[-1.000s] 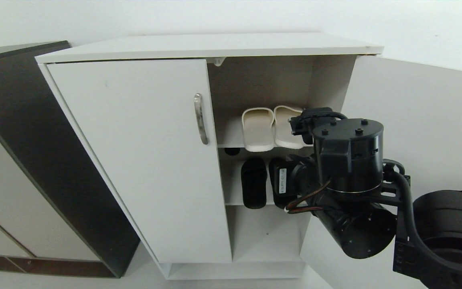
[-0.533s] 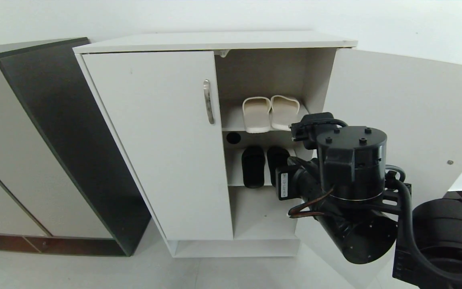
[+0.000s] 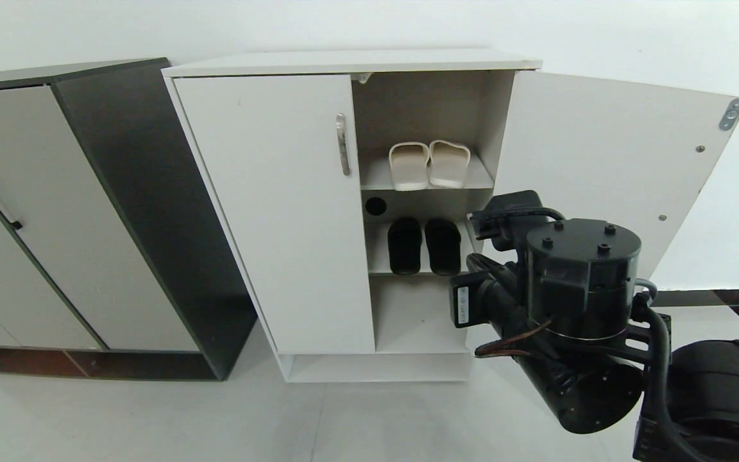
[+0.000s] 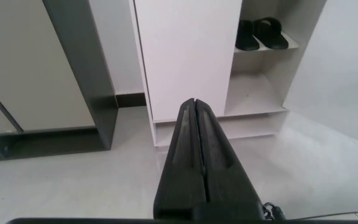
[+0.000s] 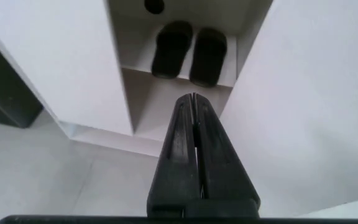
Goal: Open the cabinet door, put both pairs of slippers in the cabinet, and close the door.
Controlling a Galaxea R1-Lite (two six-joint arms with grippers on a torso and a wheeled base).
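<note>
The white cabinet (image 3: 350, 61) stands with its left door (image 3: 280, 205) shut and its right door (image 3: 607, 167) swung wide open. A white pair of slippers (image 3: 429, 165) lies on the upper shelf. A black pair of slippers (image 3: 424, 245) lies on the middle shelf, and shows too as black slippers (image 5: 189, 53) and black slippers (image 4: 263, 34) in the wrist views. My right gripper (image 5: 194, 102) is shut and empty, held in front of the open compartment below the black pair. My left gripper (image 4: 195, 106) is shut and empty, above the floor before the shut door.
A dark grey cabinet (image 3: 132, 192) with pale doors stands close to the white cabinet's left side. The bottom compartment (image 3: 417, 317) of the white cabinet is bare. Grey floor (image 3: 215, 417) spreads in front.
The head camera has backed away from the cabinet, so the whole open door and more floor now show. The slippers lie as before, and the right arm is farther from the shelves.
</note>
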